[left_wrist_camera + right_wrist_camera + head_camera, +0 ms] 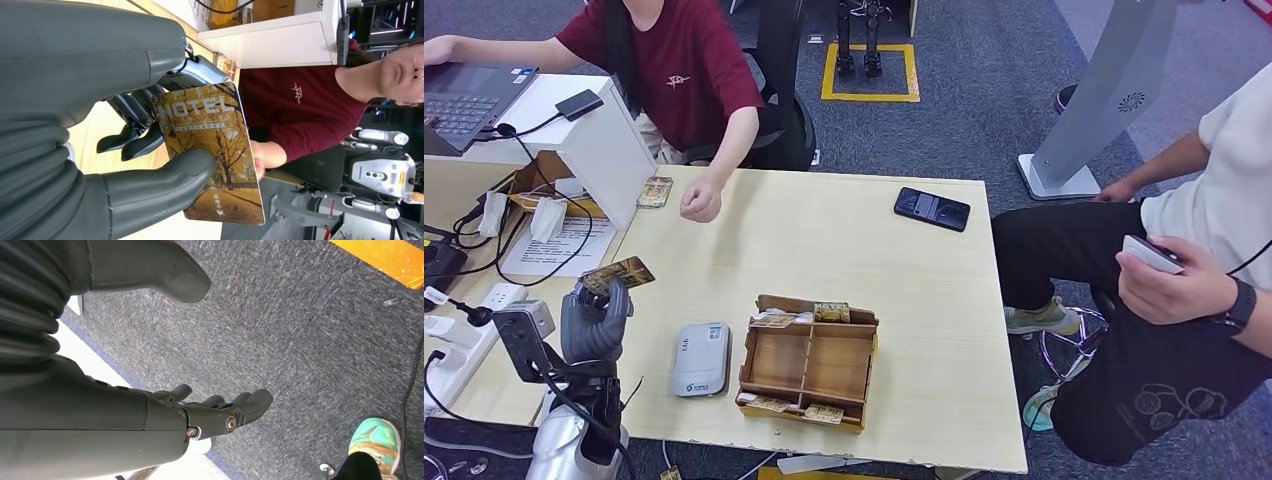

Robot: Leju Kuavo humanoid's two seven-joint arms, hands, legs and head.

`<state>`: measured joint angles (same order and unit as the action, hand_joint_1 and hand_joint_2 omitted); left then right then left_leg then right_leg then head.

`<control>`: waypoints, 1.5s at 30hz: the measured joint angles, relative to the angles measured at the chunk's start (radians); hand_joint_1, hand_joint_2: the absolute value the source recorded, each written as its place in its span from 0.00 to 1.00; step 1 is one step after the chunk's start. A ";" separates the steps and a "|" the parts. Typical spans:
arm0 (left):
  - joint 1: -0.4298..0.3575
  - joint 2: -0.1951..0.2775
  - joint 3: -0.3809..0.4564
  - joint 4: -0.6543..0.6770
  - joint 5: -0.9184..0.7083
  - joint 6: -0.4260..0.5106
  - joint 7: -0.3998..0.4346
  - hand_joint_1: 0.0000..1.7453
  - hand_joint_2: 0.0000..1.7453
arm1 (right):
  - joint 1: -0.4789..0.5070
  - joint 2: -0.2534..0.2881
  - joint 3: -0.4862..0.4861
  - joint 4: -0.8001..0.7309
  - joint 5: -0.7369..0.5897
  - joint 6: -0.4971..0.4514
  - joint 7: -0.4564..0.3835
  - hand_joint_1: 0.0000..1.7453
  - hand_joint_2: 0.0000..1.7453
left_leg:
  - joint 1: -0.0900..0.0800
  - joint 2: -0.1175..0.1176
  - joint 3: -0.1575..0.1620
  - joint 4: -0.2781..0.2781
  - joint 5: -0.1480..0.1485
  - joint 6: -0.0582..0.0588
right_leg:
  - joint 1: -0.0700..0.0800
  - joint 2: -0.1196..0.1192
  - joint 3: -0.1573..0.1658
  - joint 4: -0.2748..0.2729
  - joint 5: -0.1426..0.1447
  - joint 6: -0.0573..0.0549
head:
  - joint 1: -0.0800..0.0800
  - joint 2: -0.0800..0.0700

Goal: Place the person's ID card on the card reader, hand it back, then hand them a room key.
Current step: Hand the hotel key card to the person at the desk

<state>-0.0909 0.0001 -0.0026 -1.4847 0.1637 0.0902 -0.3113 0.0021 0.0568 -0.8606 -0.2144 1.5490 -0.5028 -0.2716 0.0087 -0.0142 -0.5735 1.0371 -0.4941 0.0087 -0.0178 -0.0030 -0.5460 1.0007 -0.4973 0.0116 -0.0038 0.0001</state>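
**Room key card held up in left hand, handover to person pending**

Room key card (210, 150), printed HOTEL over a yellow autumn-tree picture, is gripped by the left hand (596, 318): thick thumb (165, 175) pressed on the printed face, darker fingers (132, 127) behind it. Hand is raised over the left side of the desk (844, 250), near its edge, card well above the surface. About half the card juts free past the thumb, which looks like the natural place for the person to take it.

Handling, judged: thin rigid plastic, very light, glossy, so it may slide out of a loose pinch or twist around the thumb. No crush risk. Grip by the flat faces works; an edge grip probably would not.

Right hand (210, 415) hangs low over grey carpet, fingers extended side by side, nothing in it.

Person in the maroon shirt (679, 60) sits across the desk, their hand (701, 200) held loosely closed above the surface, well apart from the card. Also on the desk: white card reader (701, 358), wooden card tray (809, 363) with more cards just beside it, black phone (932, 208). One more card (655, 191) lies near the person's hand; cannot tell whether it is the ID.

Step in hand is likely the final handover.
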 joint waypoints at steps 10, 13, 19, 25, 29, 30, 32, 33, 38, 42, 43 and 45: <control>-0.001 0.000 0.002 0.000 0.000 0.000 0.000 1.00 1.00 | 0.000 0.000 0.000 0.000 0.000 0.000 0.000 0.00 1.00 | 0.000 0.000 0.000 0.000 0.000 0.000 | 0.000 0.000 0.000 0.000 0.000 0.000 | 0.000 0.000; -0.001 0.000 0.004 0.000 0.000 0.000 0.000 1.00 1.00 | 0.000 0.000 0.000 0.000 0.000 0.000 0.000 0.00 1.00 | 0.000 0.000 0.000 0.000 0.000 0.000 | 0.000 0.000 0.000 0.000 0.000 0.000 | 0.000 0.000; -0.001 0.000 0.004 0.000 0.000 0.000 0.000 1.00 1.00 | 0.000 0.000 0.000 0.000 0.000 0.000 0.000 0.00 1.00 | 0.000 0.000 0.000 0.000 0.000 0.000 | 0.000 0.000 0.000 0.000 0.000 0.000 | 0.000 0.000; -0.001 0.000 0.004 0.000 0.000 0.000 0.000 1.00 1.00 | 0.000 0.000 0.000 0.000 0.000 0.000 0.000 0.00 1.00 | 0.000 0.000 0.000 0.000 0.000 0.000 | 0.000 0.000 0.000 0.000 0.000 0.000 | 0.000 0.000; -0.001 0.000 0.005 0.000 0.000 0.000 0.000 1.00 1.00 | 0.000 0.000 0.000 0.000 0.000 0.000 0.000 0.00 1.00 | 0.000 0.000 0.000 0.000 0.000 0.000 | 0.000 0.000 0.000 0.000 0.000 0.000 | 0.000 0.000; -0.001 0.000 0.005 0.000 0.000 0.000 0.000 1.00 1.00 | 0.000 0.000 0.000 0.000 0.000 0.000 0.000 0.00 1.00 | 0.000 0.000 0.000 0.000 0.000 0.000 | 0.000 0.000 0.000 0.000 0.000 0.000 | 0.000 0.000; -0.001 0.000 0.005 0.000 0.000 0.000 0.000 1.00 1.00 | 0.000 0.000 0.000 0.000 0.000 0.000 0.000 0.00 1.00 | 0.000 0.000 0.000 0.000 0.000 0.000 | 0.000 0.000 0.000 0.000 0.000 0.000 | 0.000 0.000; -0.002 0.000 0.005 0.000 0.000 0.000 0.000 1.00 1.00 | 0.000 0.000 0.000 0.000 0.000 0.000 0.000 0.00 1.00 | 0.000 0.000 0.000 0.000 0.000 0.000 | 0.000 0.000 0.000 0.000 0.000 0.000 | 0.000 0.000; -0.003 0.000 0.005 0.000 0.000 0.000 0.000 1.00 1.00 | 0.000 0.000 0.000 0.000 0.000 0.000 0.000 0.00 1.00 | 0.000 0.000 0.000 0.000 0.000 0.000 | 0.000 0.000 0.000 0.000 0.000 0.000 | 0.000 0.000; -0.004 0.000 0.005 0.000 0.000 0.000 0.000 1.00 1.00 | 0.000 0.000 0.000 0.000 0.000 0.000 0.000 0.00 1.00 | 0.000 0.000 0.000 0.000 0.000 0.000 | 0.000 0.000 0.000 0.000 0.000 0.000 | 0.000 0.000; -0.004 0.000 0.005 0.000 0.000 0.000 0.000 1.00 1.00 | 0.000 0.000 0.000 0.000 0.000 0.000 0.000 0.00 1.00 | 0.000 0.000 0.000 0.000 0.000 0.000 | 0.000 0.000 0.000 0.000 0.000 0.000 | 0.000 0.000; -0.004 0.000 0.005 0.000 0.000 0.000 0.000 1.00 1.00 | 0.000 0.000 0.000 0.000 0.000 0.000 0.000 0.00 1.00 | 0.000 0.000 0.000 0.000 0.000 0.000 | 0.000 0.000 0.000 0.000 0.000 0.000 | 0.000 0.000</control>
<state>-0.0949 0.0000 0.0023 -1.4847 0.1637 0.0904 -0.3113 0.0021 0.0568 -0.8602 -0.2140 1.5488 -0.5028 -0.2716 0.0087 -0.0141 -0.5736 1.0371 -0.4941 0.0087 -0.0178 -0.0030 -0.5461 1.0007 -0.4973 0.0116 -0.0038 0.0002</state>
